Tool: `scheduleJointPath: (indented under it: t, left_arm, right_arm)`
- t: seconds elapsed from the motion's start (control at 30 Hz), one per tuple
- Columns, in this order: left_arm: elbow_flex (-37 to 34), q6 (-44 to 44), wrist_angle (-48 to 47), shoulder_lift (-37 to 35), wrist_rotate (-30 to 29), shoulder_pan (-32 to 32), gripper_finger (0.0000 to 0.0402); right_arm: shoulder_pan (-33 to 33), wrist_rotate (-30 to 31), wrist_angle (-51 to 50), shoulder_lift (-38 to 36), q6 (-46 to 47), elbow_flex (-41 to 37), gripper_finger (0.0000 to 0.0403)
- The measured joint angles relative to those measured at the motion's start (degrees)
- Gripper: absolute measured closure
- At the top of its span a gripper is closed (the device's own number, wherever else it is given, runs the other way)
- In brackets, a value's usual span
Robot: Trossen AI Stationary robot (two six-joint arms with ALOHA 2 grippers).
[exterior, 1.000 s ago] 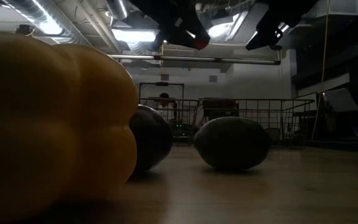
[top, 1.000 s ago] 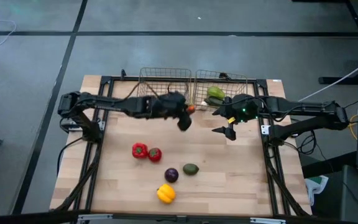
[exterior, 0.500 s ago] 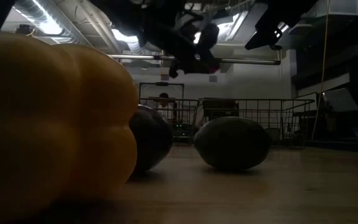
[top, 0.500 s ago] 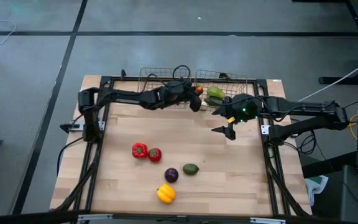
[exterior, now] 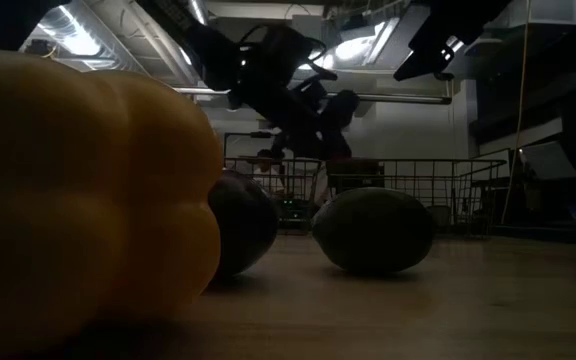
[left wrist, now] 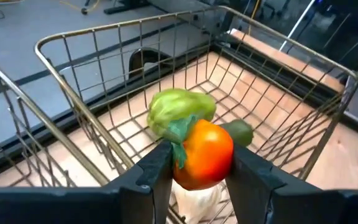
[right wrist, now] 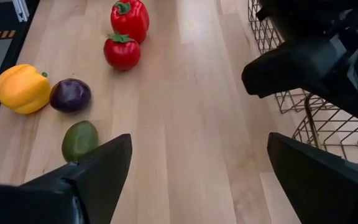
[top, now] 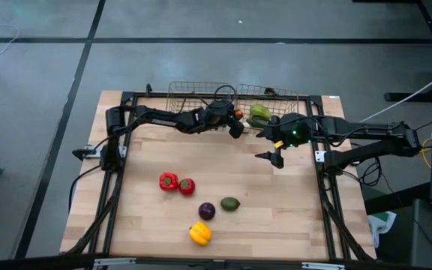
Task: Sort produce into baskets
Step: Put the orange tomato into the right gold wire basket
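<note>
Count: two wire baskets side by side at the upper centre of the high view, the left basket [top: 199, 96] and the right basket [top: 276, 101]. On the wooden table [top: 148, 225], five loose pieces: one red pepper [top: 169, 181] touching one red tomato [top: 187, 186] at centre left; one purple ball [top: 207, 211] beside one dark green piece [top: 230, 203] lower centre; one yellow pepper [top: 200, 233] lowest of all.

In the right basket lie two green pieces: one pale, lumpy [left wrist: 180, 111], one darker [left wrist: 238, 131].

My left claw [left wrist: 197, 171] hangs over the right basket's near edge, fingers clamped on one orange-red fruit [left wrist: 202, 154], round and glossy with a green stalk.

My right claw [top: 274, 156] hovers over the table at centre right, below the right basket, jaws spread wide, holding nothing.
</note>
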Motion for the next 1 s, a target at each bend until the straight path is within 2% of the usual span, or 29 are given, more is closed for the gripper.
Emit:
scheduleJointPath:
  t: [0.3, 0.47, 0.73, 1.0]
  left_arm:
    - [0.0, 0.2, -1.7, -0.2, 0.0, 0.1, 0.0276]
    - [0.0, 0.0, 1.1, -0.2, -0.1, 0.1, 0.0276]
    - [0.0, 4.0, 0.5, -0.2, -0.2, 0.0, 0.0273]
    - [0.0, 2.7, 0.5, -0.2, -0.5, 0.0, 0.0193]
  right_arm:
    - [0.0, 0.5, 0.0, 0.0, 0.0, 0.0, 0.0029]
    - [0.0, 0.6, 0.0, 0.0, 0.0, 0.0, 0.0029]
    - [0.0, 0.6, 0.0, 0.0, 0.0, 0.0, 0.0029]
    - [0.0, 0.6, 0.0, 0.0, 0.0, 0.0, 0.0029]
